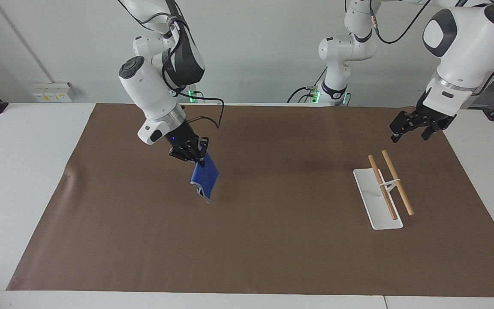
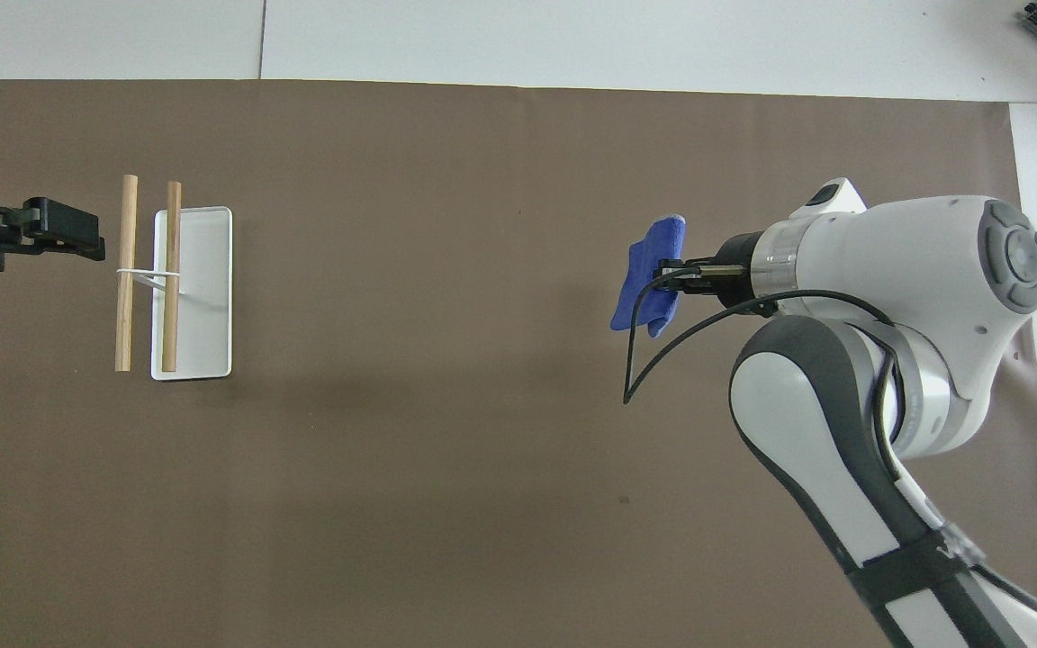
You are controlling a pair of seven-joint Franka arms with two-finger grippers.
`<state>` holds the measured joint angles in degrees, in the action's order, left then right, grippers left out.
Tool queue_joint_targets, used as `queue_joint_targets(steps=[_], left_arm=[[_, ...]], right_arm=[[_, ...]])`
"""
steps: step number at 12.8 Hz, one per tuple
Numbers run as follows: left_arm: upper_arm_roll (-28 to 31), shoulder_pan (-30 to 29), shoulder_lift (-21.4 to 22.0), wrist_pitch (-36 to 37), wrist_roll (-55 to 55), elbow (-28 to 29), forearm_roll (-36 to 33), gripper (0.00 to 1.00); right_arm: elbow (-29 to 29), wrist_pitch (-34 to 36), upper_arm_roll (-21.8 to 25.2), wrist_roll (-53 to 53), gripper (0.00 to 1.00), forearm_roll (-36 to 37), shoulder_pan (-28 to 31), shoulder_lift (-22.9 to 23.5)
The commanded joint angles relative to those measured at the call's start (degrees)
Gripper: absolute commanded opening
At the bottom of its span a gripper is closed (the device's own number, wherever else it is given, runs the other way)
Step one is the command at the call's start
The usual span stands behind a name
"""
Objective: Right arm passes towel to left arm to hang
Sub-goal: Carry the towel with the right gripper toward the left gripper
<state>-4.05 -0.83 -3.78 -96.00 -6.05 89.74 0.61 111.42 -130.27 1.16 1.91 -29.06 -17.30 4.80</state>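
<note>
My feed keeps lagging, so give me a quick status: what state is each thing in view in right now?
towel: off the mat, hanging from the right gripper.
right gripper: jaws shut on the towel, raised over the mat.
left gripper: jaws open, empty, waiting in the air beside the rack.
rack: standing on the mat, both wooden bars bare.

Rack (image 1: 385,189) sits on the mat (image 1: 272,240) toward the left arm's end of the table. Towel (image 1: 204,179) hangs under the right gripper (image 1: 193,158), off the mat, toward the right arm's end. Left gripper (image 1: 410,128) waits over the mat edge just beside the rack.
</note>
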Motion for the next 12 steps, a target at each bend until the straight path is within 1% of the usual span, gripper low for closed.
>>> queue_joint_targets(steps=[1,5,7,9,10,11,12], left_arm=[[0.18,-0.23,1.32,-0.33,0.42,1.49,1.06,1.00],[0.18,-0.23,1.23,-0.24,0.51,1.49,1.06,1.00],[0.09,-0.05,1.32,-0.24,0.34,1.49,1.06,1.00],[0.27,-0.22,1.40,0.11,0.33,1.57,1.06,1.00],[0.44,-0.75,1.49,0.03,0.16,1.49,1.06,1.00],[1.05,-0.84,2.01,0.11,-0.63,2.01,1.06,1.00],[1.06,-0.93,2.80,-0.06,-5.16,3.84,1.06,1.00]], right_arm=[[-0.76,-5.83,-0.37,2.91,0.00,-11.05,-4.03,1.43],[-0.94,-20.69,-0.37,3.80,0.00,-36.26,-12.65,4.95],[-2.68,-22.91,-0.37,3.71,0.00,-46.04,-15.38,5.82],[-5.67,-23.10,-0.45,3.63,0.00,-55.18,-17.49,6.88],[-6.29,-23.27,-0.45,3.45,0.00,-57.23,-18.72,7.49],[-6.56,-25.10,-0.45,3.45,0.00,-57.68,-19.43,7.59],[-6.74,-26.86,-0.45,3.45,0.00,-57.77,-20.66,7.85]])
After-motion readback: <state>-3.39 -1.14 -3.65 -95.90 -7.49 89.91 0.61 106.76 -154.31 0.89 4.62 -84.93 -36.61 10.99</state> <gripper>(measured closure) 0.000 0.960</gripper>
